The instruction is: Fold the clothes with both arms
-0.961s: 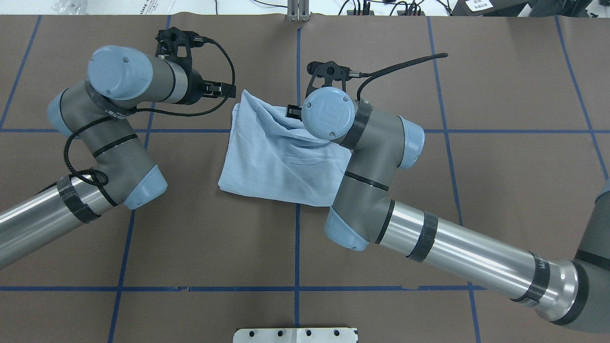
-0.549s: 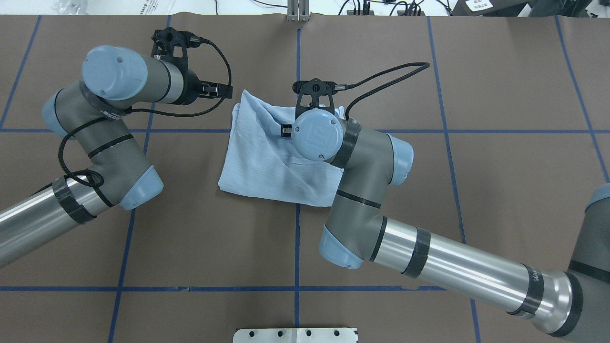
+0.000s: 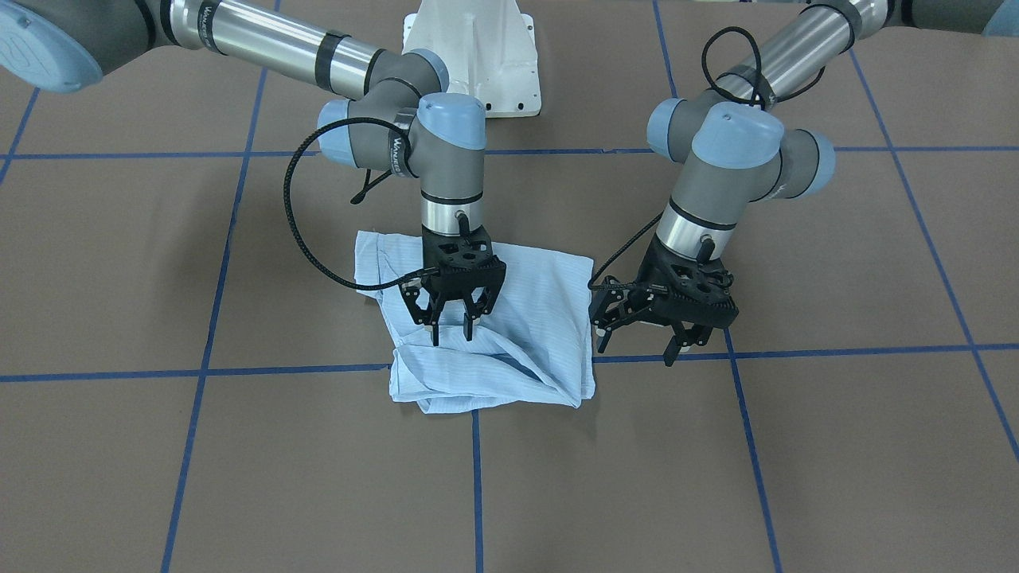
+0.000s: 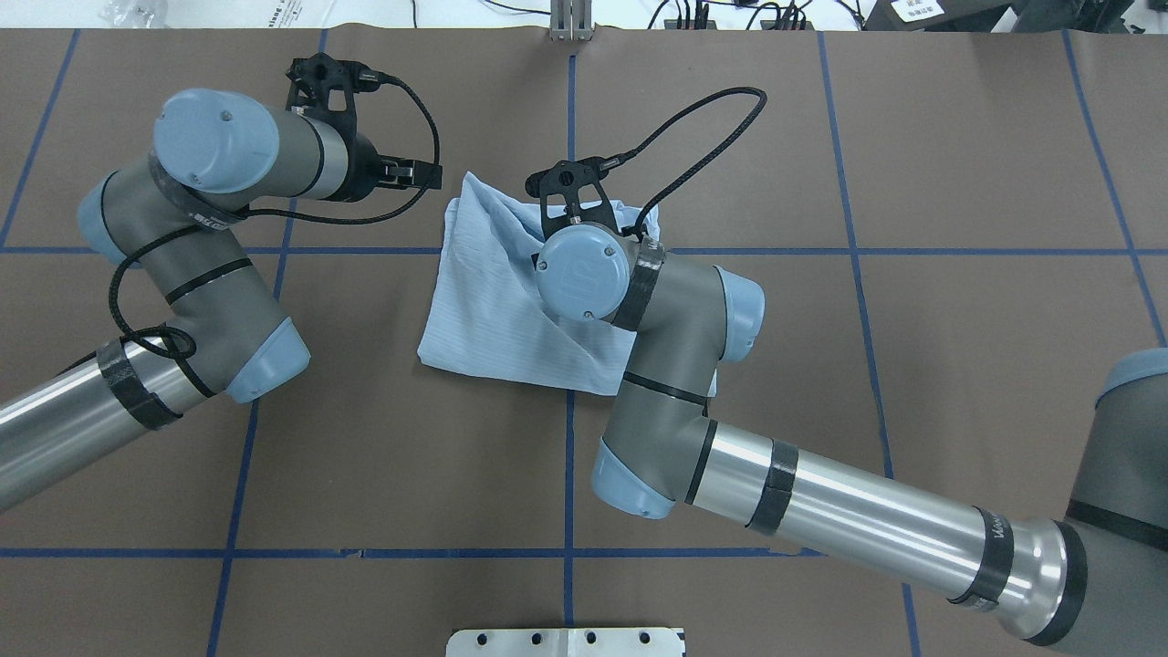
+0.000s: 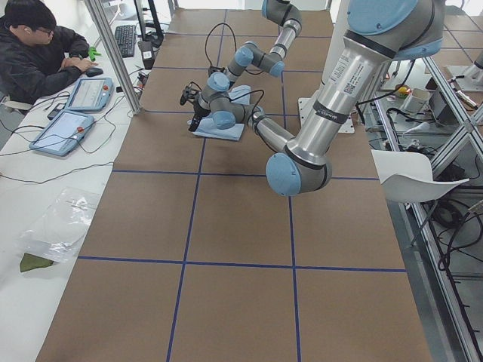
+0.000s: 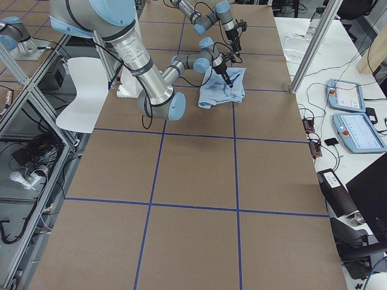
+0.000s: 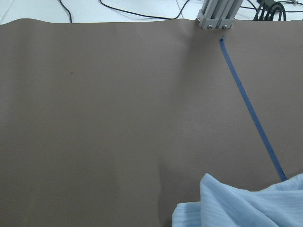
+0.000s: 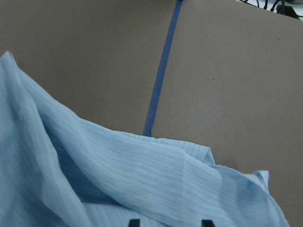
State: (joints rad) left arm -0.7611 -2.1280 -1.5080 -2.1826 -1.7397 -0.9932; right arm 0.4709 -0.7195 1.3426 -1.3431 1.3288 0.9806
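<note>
The light blue shirt (image 3: 517, 350) lies folded into a rumpled rectangle at the table's middle (image 4: 493, 310). My right gripper (image 3: 451, 328) hangs tilted just over the shirt's far half, jaws a little apart with nothing between them. Its fingertips (image 8: 134, 222) show at the bottom of the right wrist view, above the shirt (image 8: 142, 179). In the overhead view the wrist hides it. My left gripper (image 3: 637, 342) is open and empty, tilted, just off the shirt's edge on my left (image 4: 424, 173). The left wrist view shows only a shirt corner (image 7: 246, 208).
The white pedestal base (image 3: 478, 56) stands at the robot's side of the brown, blue-taped table. A metal post (image 4: 570, 18) stands at the far edge. An operator (image 5: 38, 53) sits with tablets beyond the far edge.
My right wrist has moved toward my left and nearer the base, over the shirt. The raised fold by it has sunk flatter. My left gripper has backed slightly away from the shirt.
</note>
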